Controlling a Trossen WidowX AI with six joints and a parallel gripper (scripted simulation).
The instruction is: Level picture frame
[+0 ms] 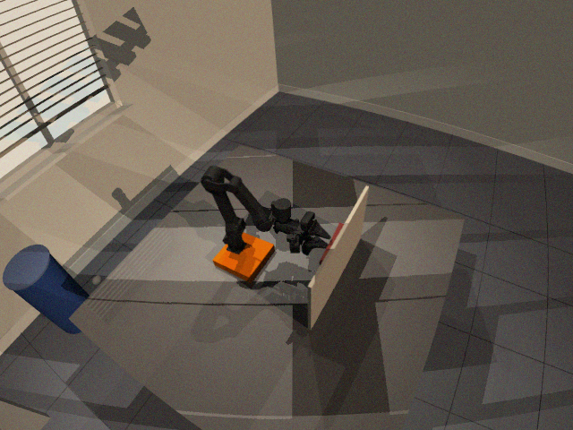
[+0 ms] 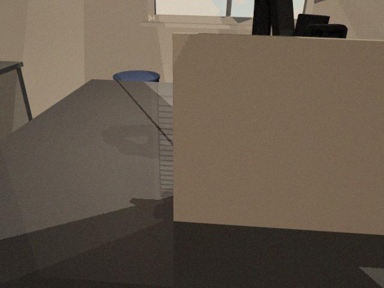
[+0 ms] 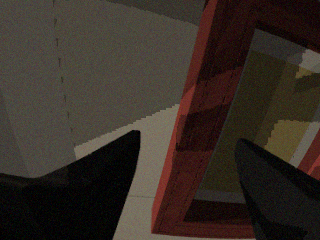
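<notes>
The red picture frame [image 1: 324,255] [image 3: 215,100] is at the front face of the upright beige panel [image 1: 339,268] [image 2: 263,123]. In the wrist view its near side bar leans, its upper end farther right than its lower end, around a grey and yellow picture. My gripper [image 1: 328,241] [image 3: 188,142] is open, its fingers well apart on either side of that bar, with gaps to both. The screw and the notched strip are hidden. The exterior camera sees only the back of the panel, so the frame does not show there. How far it is from level I cannot tell.
The arm stands on an orange base block [image 1: 244,259] in front of the panel. A blue bin [image 1: 46,287] [image 2: 136,75] stands beyond the base, near the wall with the window [image 1: 41,69]. A dark-edged table [image 2: 11,66] shows at the left of the exterior view.
</notes>
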